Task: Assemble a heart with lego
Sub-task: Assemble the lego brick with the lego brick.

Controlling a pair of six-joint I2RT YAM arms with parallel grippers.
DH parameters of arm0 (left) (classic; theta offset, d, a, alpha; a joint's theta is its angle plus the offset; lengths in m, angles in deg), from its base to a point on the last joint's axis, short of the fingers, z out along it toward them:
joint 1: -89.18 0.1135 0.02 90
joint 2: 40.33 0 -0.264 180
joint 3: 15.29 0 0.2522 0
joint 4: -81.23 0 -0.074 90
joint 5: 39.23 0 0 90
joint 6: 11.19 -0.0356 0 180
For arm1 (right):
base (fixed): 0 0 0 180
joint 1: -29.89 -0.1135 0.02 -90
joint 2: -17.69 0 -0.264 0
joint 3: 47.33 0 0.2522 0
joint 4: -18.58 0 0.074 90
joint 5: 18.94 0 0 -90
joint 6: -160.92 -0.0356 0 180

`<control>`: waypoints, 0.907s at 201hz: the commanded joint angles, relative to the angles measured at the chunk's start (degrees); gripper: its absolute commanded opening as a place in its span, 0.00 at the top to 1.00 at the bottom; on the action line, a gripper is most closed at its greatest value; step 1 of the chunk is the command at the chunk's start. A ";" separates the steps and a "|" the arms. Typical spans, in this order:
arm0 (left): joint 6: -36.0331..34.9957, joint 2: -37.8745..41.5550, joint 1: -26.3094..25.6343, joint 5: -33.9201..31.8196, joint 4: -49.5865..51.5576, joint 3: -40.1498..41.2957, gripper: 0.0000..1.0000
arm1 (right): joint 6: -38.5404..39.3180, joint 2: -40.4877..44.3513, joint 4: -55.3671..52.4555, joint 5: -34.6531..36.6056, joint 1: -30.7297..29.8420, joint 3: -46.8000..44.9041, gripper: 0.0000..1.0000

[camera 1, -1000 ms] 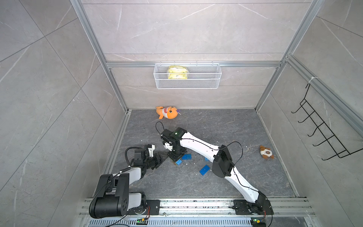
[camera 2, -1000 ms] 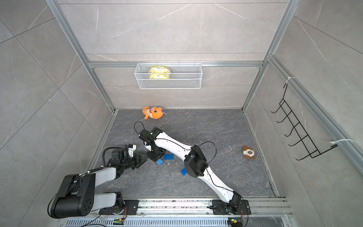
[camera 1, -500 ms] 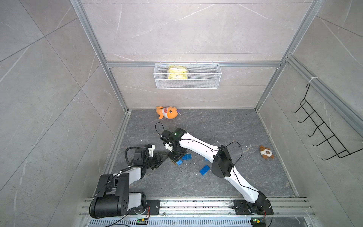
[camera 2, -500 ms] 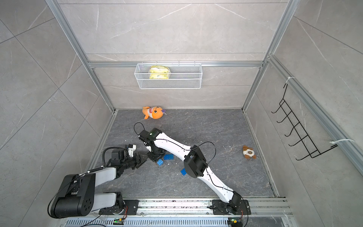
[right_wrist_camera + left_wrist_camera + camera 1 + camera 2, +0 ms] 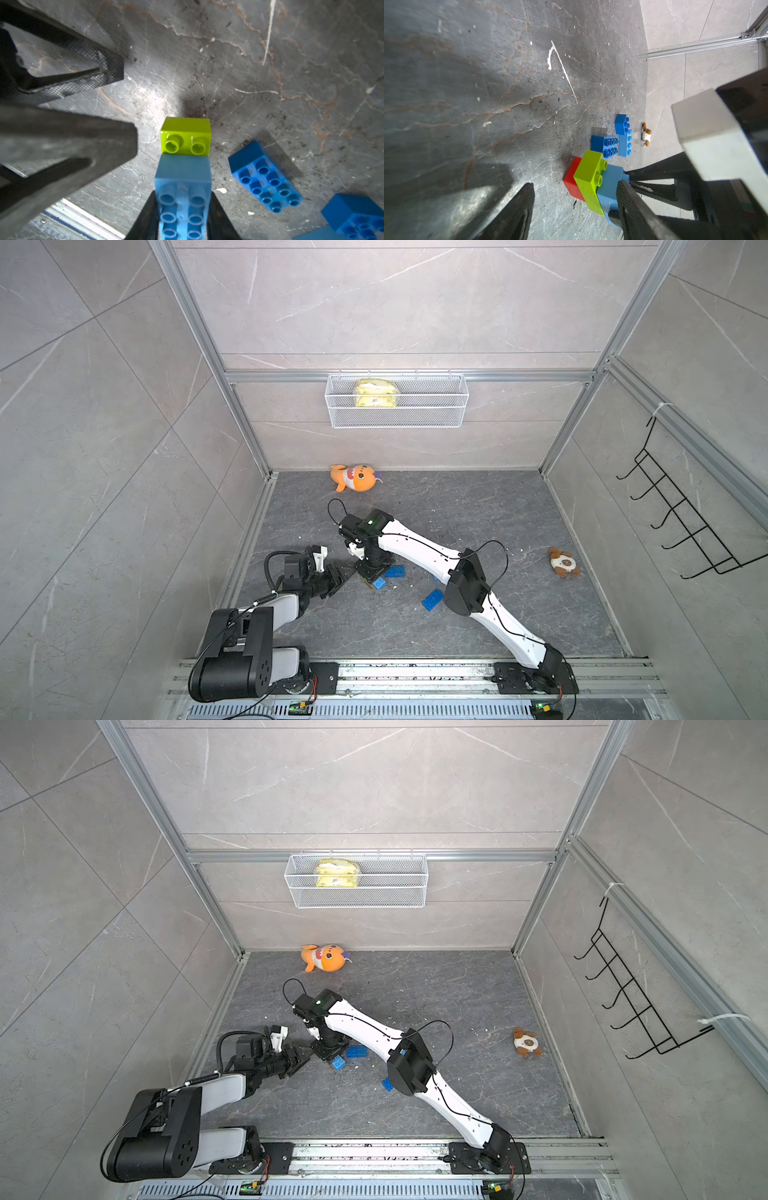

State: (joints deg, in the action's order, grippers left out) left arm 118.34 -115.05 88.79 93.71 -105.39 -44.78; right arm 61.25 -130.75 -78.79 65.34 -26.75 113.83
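The heart is a stepped stack in the left wrist view: a red brick [image 5: 572, 180] at the floor, a lime-green brick [image 5: 588, 178] on it, and a light-blue brick [image 5: 609, 187] on top. My right gripper [image 5: 182, 207] points down and is shut on the light-blue brick [image 5: 182, 172], above the green one [image 5: 186, 135]. My left gripper [image 5: 575, 187] is open beside the stack, with one finger close to the light-blue brick; I cannot tell whether it touches. Loose blue lego [image 5: 604, 145] [image 5: 625, 143] lies behind. In both top views the two grippers [image 5: 338, 576] [image 5: 372, 570] [image 5: 299, 1057] [image 5: 328, 1050] meet left of centre.
Loose blue bricks [image 5: 394, 571] [image 5: 379, 583] [image 5: 433, 600] lie on the grey floor by the right arm. An orange plush shark [image 5: 353, 478] is at the back wall and a small brown plush [image 5: 563, 562] at the right. A wire basket [image 5: 397, 400] and hook rack [image 5: 681, 522] hang on the walls.
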 commanded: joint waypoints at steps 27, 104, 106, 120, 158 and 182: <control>0.61 4.64 -0.15 -0.92 3.87 -0.62 0.33 | -1.05 3.71 0.65 2.47 -0.49 -1.41 0.55; 1.57 13.93 -0.15 -2.71 11.22 0.60 0.34 | -1.77 20.85 17.24 0.87 0.31 -23.65 0.56; 1.66 14.10 -0.15 -2.80 11.23 0.72 0.34 | -1.78 21.25 17.84 0.77 0.35 -24.28 0.58; 2.22 15.09 -0.17 -3.46 11.26 1.37 0.34 | -1.52 22.76 20.82 -0.48 0.39 -27.40 0.72; 3.34 15.57 -0.35 -4.05 11.26 1.56 0.34 | -0.92 19.72 22.59 -2.65 0.39 -28.39 0.84; 3.68 15.64 -0.49 -3.60 11.24 1.45 0.34 | -0.82 17.49 23.21 -3.14 0.39 -28.44 0.84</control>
State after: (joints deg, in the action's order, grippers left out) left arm 120.96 -100.26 88.75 89.84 -94.22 -42.96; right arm 60.15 -110.05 -57.59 63.77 -26.38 86.02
